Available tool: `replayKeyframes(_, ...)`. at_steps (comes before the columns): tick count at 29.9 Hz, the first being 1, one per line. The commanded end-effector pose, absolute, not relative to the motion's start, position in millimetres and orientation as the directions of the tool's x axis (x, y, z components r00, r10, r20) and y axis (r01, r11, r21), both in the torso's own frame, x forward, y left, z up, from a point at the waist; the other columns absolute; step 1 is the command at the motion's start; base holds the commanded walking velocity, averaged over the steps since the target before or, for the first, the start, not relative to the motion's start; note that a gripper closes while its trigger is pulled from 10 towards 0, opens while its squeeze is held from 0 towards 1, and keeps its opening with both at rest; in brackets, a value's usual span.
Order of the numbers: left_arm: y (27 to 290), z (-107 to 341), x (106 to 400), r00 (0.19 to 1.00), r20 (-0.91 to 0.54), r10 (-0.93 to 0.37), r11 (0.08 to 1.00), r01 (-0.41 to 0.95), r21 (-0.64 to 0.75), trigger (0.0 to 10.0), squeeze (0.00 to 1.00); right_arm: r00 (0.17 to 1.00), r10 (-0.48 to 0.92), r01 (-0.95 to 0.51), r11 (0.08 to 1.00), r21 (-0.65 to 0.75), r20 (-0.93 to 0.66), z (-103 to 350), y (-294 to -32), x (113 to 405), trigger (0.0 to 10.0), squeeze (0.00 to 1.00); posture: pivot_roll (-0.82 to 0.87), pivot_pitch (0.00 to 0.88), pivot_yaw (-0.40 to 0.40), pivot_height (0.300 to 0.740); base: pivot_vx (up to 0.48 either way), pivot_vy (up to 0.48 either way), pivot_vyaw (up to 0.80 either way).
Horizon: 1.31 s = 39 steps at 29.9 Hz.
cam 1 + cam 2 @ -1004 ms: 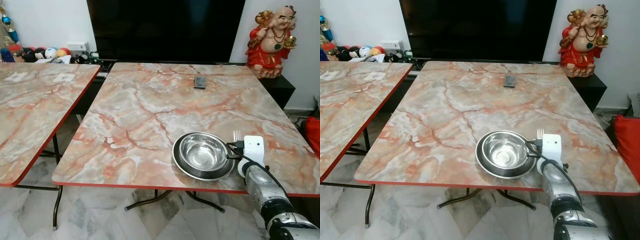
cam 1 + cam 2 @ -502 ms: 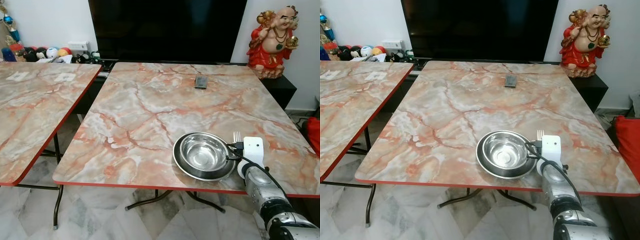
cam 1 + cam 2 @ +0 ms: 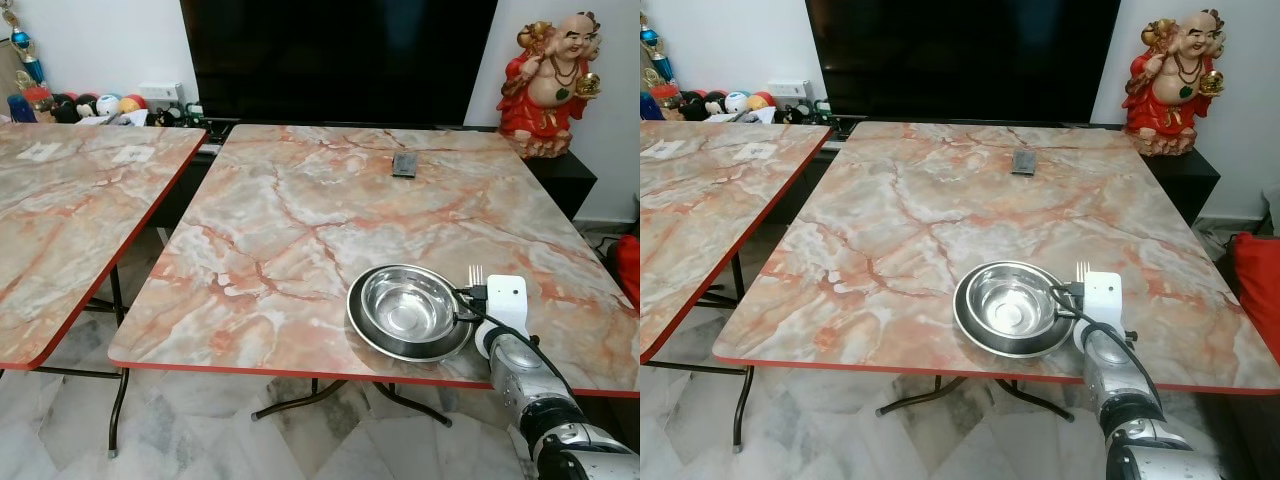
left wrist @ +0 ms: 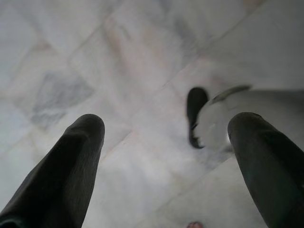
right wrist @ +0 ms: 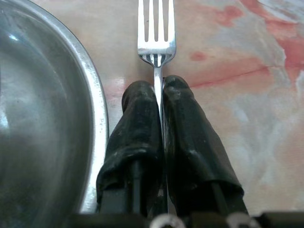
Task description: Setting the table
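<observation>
**Steel fork held beside the bowl**

Marble-patterned and edged in red, the table (image 3: 300, 220) carries a steel bowl (image 3: 408, 303) nested in a plate (image 3: 365, 335) near its front edge. The right gripper (image 5: 159, 92) is pinched tight on the handle of a fork (image 5: 156, 35), tines pointing away from the robot, just to the right of the plate (whether the fork touches the tabletop is unclear). The left gripper (image 4: 166, 137) hangs over the pale floor (image 4: 118, 57), fingers (image 4: 80, 147) spread wide. A small dark remote (image 3: 403, 164) lies far back.
</observation>
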State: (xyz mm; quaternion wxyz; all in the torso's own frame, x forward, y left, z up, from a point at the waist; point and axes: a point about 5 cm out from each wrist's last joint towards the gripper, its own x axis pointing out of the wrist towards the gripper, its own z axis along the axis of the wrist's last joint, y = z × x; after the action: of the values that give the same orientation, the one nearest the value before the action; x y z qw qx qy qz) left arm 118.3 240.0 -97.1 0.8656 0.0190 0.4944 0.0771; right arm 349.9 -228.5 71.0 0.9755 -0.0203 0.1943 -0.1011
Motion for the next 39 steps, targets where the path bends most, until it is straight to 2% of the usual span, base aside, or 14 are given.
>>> replayKeyframes(1, 233.1, -97.3, 124.7, 0.5, -0.853, 0.148, 0.988, -0.105, 0.11, 10.0, 0.0, 0.904, -0.214, 0.205, 0.977, -0.063, -0.371, 72.7, -229.6, 351.0, 10.0, 0.12, 0.07, 0.0, 0.004, 0.74, 0.0, 0.0, 0.0)
replayKeyframes(2, 231.1, -97.2, 126.7, 0.502, -0.852, 0.145, 0.989, -0.104, 0.108, 10.0, 0.0, 0.903, -0.215, 0.206, 0.976, -0.063, -0.371, 72.6, -229.6, 351.0, 10.0, 0.29, 0.07, 0.0, 0.004, 0.74, 0.0, 0.0, 0.0)
replayKeyframes(8, 233.3, -95.8, 129.6, 0.509, -0.848, 0.148, 0.988, -0.108, 0.108, 10.0, 0.0, 0.902, -0.225, 0.216, 0.974, -0.064, -0.369, 72.7, -230.2, 350.9, 10.0, 0.27, 0.08, 0.0, 0.005, 0.74, 0.0, 0.0, 0.0)
replayKeyframes(9, 244.5, -94.4, 124.1, 0.506, -0.848, 0.16, 0.986, -0.117, 0.116, 10.0, 0.0, 0.901, -0.231, 0.223, 0.973, -0.065, -0.367, 73.2, -230.9, 351.1, 10.0, 0.25, 0.08, 0.0, 0.004, 0.74, 0.0, 0.0, 0.0)
replayKeyframes(13, 266.3, -92.1, 106.7, 0.491, -0.851, 0.184, 0.982, -0.136, 0.133, 10.0, 0.0, 0.901, -0.234, 0.227, 0.972, -0.063, -0.365, 73.7, -231.0, 351.3, 10.0, 0.26, 0.08, 0.0, 0.004, 0.74, 0.0, 0.0, 0.0)
replayKeyframes(17, 272.3, -91.6, 100.1, 0.484, -0.854, 0.192, 0.98, -0.142, 0.14, 10.0, 0.0, 0.902, -0.234, 0.228, 0.972, -0.061, -0.363, 73.9, -231.0, 351.5, 10.0, 0.27, 0.08, 0.0, 0.005, 0.74, 0.0, 0.0, 0.0)
replayKeyframes(18, 272.5, -91.9, 98.6, 0.482, -0.855, 0.193, 0.98, -0.142, 0.141, 10.0, 0.0, 0.903, -0.234, 0.229, 0.972, -0.058, -0.361, 74.4, -231.1, 351.7, 10.0, 0.58, 0.08, 0.0, 0.005, 0.74, 0.0, 0.0, 0.0)
replayKeyframes(19, 270.3, -92.5, 99.1, 0.482, -0.855, 0.191, 0.98, -0.141, 0.139, 10.0, 0.0, 0.903, -0.237, 0.232, 0.971, -0.058, -0.359, 74.7, -231.4, 351.8, 10.0, 0.58, 0.08, 0.0, 0.005, 0.74, 0.0, 0.0, 0.0)
replayKeyframes(23, 258.2, -94.5, 107.7, 0.49, -0.853, 0.178, 0.983, -0.132, 0.13, 10.0, 0.0, 0.903, -0.242, 0.237, 0.97, -0.058, -0.354, 75.4, -231.8, 352.1, 10.0, 0.54, 0.08, 0.0, 0.005, 0.74, 0.0, 0.0, 0.0)
replayKeyframes(24, 250.2, -95.4, 114.1, 0.496, -0.852, 0.17, 0.984, -0.125, 0.124, 10.0, 0.0, 0.904, -0.246, 0.241, 0.969, -0.059, -0.35, 76.0, -232.4, 352.3, 10.0, 0.14, 0.08, 0.0, 0.005, 0.74, 0.0, 0.0, 0.0)
replayKeyframes(25, 248.1, -95.6, 115.7, 0.497, -0.851, 0.168, 0.985, -0.123, 0.122, 10.0, 0.0, 0.904, -0.247, 0.242, 0.968, -0.059, -0.349, 76.2, -232.5, 352.3, 10.0, 0.14, 0.08, 0.0, 0.005, 0.74, 0.0, 0.0, 0.0)
replayKeyframes(26, 245.8, -95.9, 117.2, 0.498, -0.851, 0.165, 0.985, -0.121, 0.119, 10.0, 0.0, 0.904, -0.25, 0.245, 0.968, -0.059, -0.347, 76.7, -232.8, 352.5, 10.0, 0.0, 0.08, 0.0, 0.007, 0.74, 0.0, 0.0, 0.0)
replayKeyframes(33, 234.3, -97.1, 124.3, 0.503, -0.851, 0.151, 0.988, -0.114, 0.108, 10.0, 0.0, 0.904, -0.262, 0.256, 0.965, -0.062, -0.337, 78.6, -235.3, 352.9, 10.0, 0.0, 0.08, 0.0, 0.007, 0.74, 0.0, 0.0, 0.0)
replayKeyframes(39, 244.4, -94.8, 123.2, 0.502, -0.85, 0.163, 0.986, -0.123, 0.117, 10.0, 0.0, 0.913, -0.279, 0.275, 0.96, -0.055, -0.298, 85.1, -238.1, 355.3, 10.0, 0.0, 0.08, 0.0, 0.004, 0.74, 0.0, 0.0, 0.0)
